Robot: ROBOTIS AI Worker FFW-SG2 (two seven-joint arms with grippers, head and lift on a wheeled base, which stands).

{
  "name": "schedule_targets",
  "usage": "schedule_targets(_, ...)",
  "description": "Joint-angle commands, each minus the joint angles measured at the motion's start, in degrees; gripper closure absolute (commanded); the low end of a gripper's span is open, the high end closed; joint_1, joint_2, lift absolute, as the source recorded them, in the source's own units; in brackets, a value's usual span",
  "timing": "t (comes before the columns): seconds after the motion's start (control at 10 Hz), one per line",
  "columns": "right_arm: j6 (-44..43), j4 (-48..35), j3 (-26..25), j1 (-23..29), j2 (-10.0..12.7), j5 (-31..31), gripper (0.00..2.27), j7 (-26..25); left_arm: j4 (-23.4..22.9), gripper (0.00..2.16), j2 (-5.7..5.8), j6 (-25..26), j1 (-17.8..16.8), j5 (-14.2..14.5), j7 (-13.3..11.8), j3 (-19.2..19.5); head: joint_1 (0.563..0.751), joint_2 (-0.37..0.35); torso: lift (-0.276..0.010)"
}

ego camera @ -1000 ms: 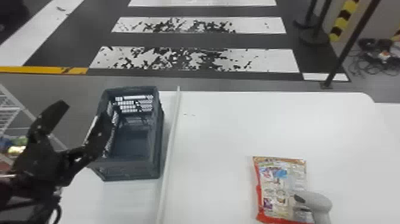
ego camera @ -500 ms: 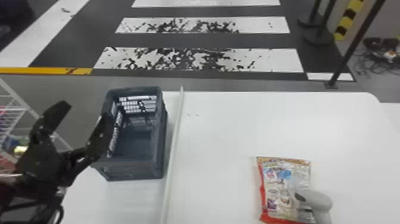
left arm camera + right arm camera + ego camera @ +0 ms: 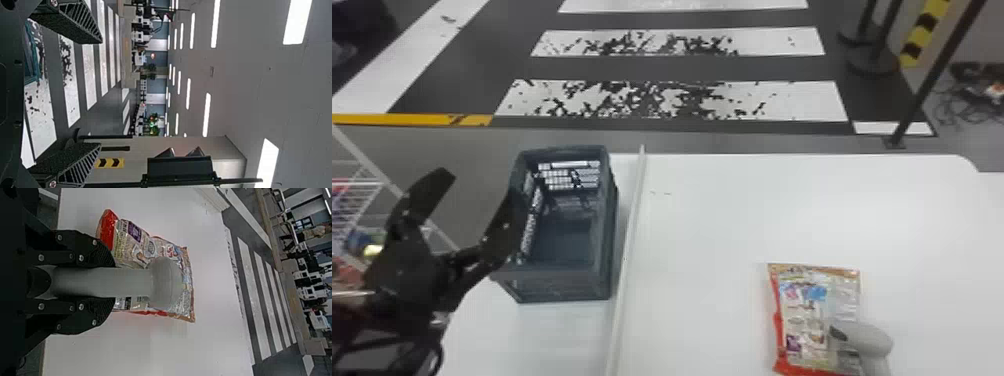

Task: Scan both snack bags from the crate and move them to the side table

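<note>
Snack bag (image 3: 799,310): crinkled, glossy, multicoloured print, red edging; lies flat on white table (image 3: 712,235), right of crate. Crate (image 3: 562,285): dark blue-grey plastic, lattice sides, open-topped, upright at table's left end. Pale grey handheld scanner (image 3: 869,342): rounded head above bag, overlapping it in view.

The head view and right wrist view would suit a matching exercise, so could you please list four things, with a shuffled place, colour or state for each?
Things:
1. crate
2. snack bag
3. scanner
4. left gripper

Descriptions:
A. clasped by the right gripper
B. jaws apart, raised at the head view's left
C. dark blue-grey, left of the white strip
D. red-edged, lying on the table

Pairs: 1-C, 2-D, 3-A, 4-B
</note>
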Motion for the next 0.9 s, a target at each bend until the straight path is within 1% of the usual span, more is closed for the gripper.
schedule_targets(0.0,0.1,0.3,0.3,-0.2,0.1,0.4,2.25,0.0,0.0,0.06,0.01,0.0,0.0,0.0,0.0,0.0,0.695,0.098,-0.029)
schedule_targets(0.6,0.5,0.5,0.6,-0.4,0.1,0.8,2.25,0.0,0.0,0.06,0.01,-0.9,0.2,0.1,-0.1,0.1,0.695,0.111,-0.029)
schedule_targets(0.8,-0.8,0.1,0.4,-0.1,0.1,0.2,2.25,0.1,-0.2,0.06,0.01,-1.2,0.2,0.1,-0.1,0.1,0.695,0.111,-0.029)
